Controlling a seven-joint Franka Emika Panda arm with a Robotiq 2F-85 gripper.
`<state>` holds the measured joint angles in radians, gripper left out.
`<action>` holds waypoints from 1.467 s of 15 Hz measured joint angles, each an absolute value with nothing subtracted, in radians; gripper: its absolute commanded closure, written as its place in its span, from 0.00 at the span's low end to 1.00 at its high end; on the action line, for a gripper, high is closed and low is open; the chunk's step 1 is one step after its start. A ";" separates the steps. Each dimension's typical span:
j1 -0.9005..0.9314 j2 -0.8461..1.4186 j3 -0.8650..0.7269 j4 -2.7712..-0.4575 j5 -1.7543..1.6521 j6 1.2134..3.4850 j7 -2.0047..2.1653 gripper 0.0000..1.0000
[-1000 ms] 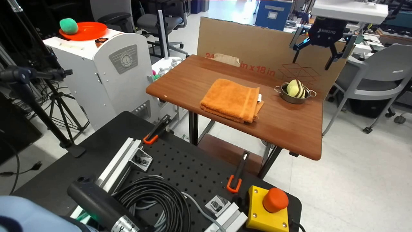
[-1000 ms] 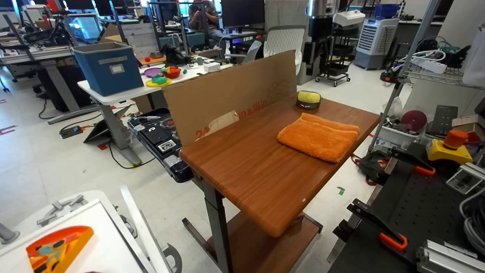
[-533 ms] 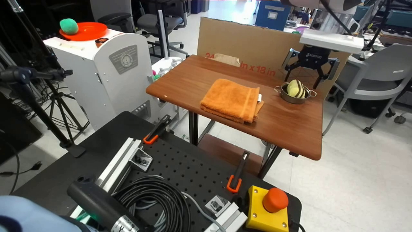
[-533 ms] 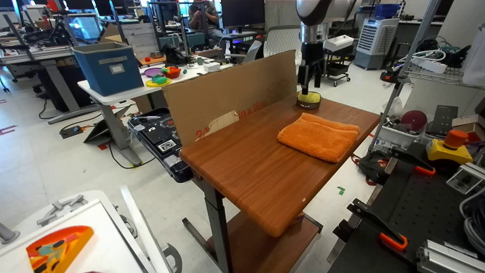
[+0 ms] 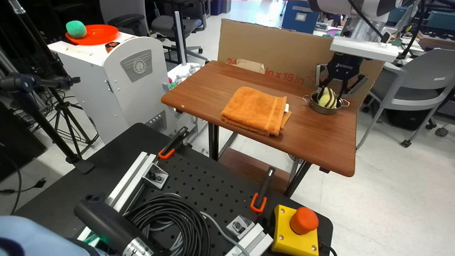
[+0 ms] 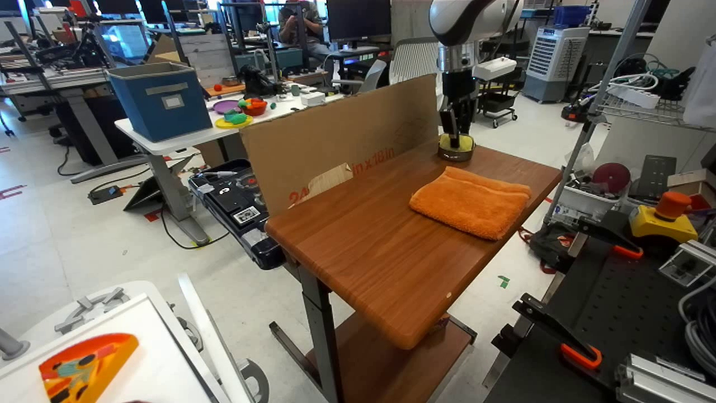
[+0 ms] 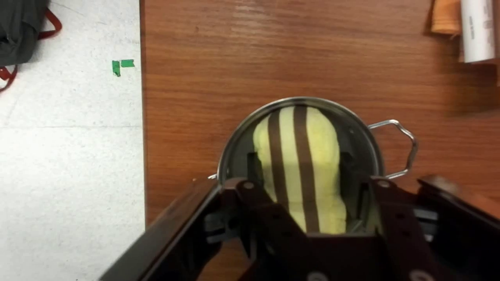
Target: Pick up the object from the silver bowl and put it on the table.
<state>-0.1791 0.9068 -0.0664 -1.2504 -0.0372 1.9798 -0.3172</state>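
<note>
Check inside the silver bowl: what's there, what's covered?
In the silver bowl: a striped yellow object, straddled by the pincer. Bare grey interior shows beside it. The bottom under the object is covered; in the wrist view the pincer hides part of the rim.

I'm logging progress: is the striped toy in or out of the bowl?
In: the wrist view shows the striped toy inside the bowl; in both exterior views its side hides the toy's bottom.

In the wrist view my blurred gripper (image 7: pixel 300 167) covers part of the bowl (image 7: pixel 357 140) and of the striped object (image 7: pixel 291 134). Towel (image 7: pixel 446 17) and bag (image 7: pixel 21 31) are cut off; the tag (image 7: pixel 478 35) is too small for me to read.
</note>
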 measured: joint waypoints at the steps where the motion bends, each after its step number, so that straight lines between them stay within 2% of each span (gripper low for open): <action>1: -0.179 0.907 -0.066 -1.242 -0.037 1.973 -0.317 0.88; 2: -0.179 0.905 -0.066 -1.234 -0.037 1.965 -0.317 0.95; 4: -0.179 0.891 -0.064 -1.228 -0.037 1.959 -0.319 0.99; 5: -0.179 0.877 -0.062 -1.230 -0.037 1.959 -0.321 0.97; 8: -0.180 0.796 -0.061 -1.281 -0.040 1.963 -0.329 0.97; 15: -0.197 0.566 -0.084 -1.594 -0.060 1.965 -0.329 0.97; 22: -0.220 0.533 -0.107 -1.829 -0.072 2.033 -0.329 0.97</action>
